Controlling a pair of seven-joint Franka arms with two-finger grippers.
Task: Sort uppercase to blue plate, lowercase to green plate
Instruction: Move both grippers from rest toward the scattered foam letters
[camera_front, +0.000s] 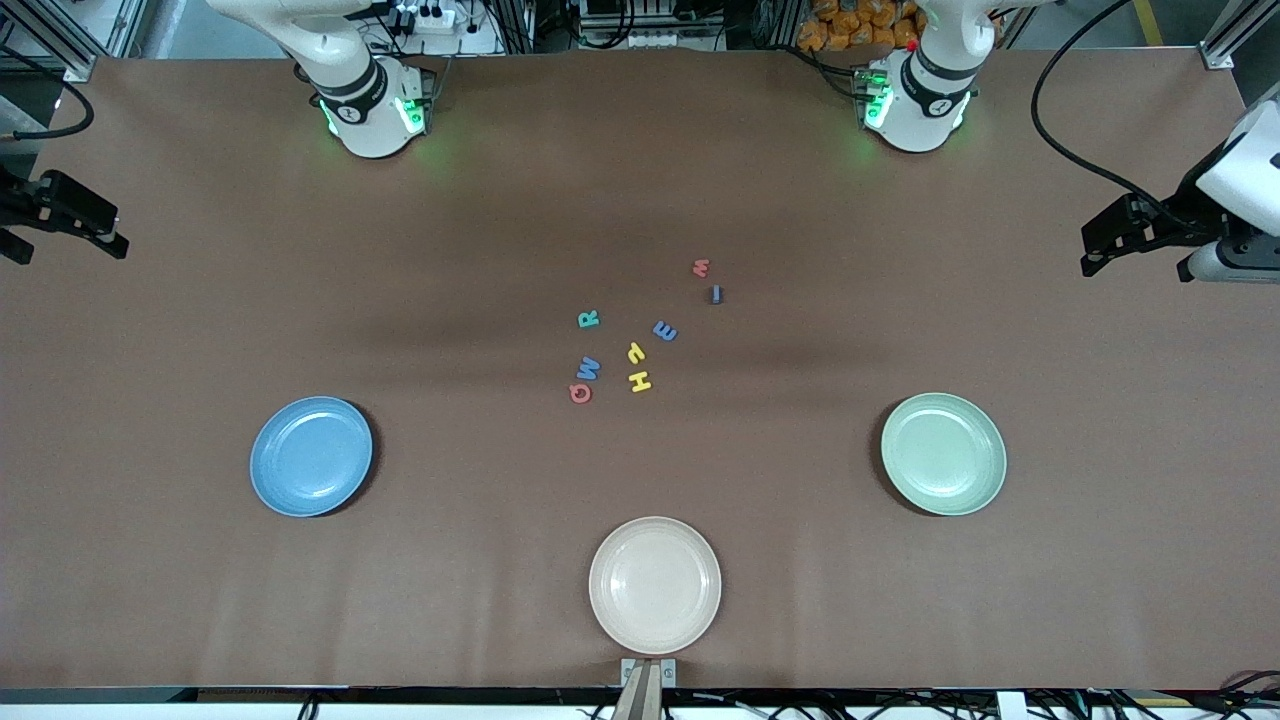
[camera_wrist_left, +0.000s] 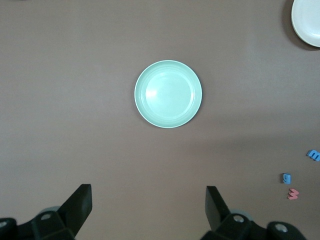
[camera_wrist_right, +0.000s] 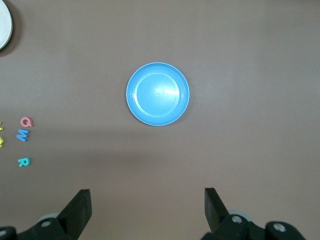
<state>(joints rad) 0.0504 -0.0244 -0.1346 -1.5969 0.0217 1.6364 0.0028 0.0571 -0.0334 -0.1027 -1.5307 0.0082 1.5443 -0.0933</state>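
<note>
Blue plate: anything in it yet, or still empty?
Empty. The blue plate shows a bare dish in the right wrist view, and the Q lies on the table.

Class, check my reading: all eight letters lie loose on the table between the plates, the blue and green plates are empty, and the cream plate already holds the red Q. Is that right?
One detail is wrong. The cream plate is empty too. The red Q lies on the table beside the blue W, farther from the front camera than that plate, as the front view shows. The blue plate and green plate are indeed empty, and all the letters lie loose.
</note>
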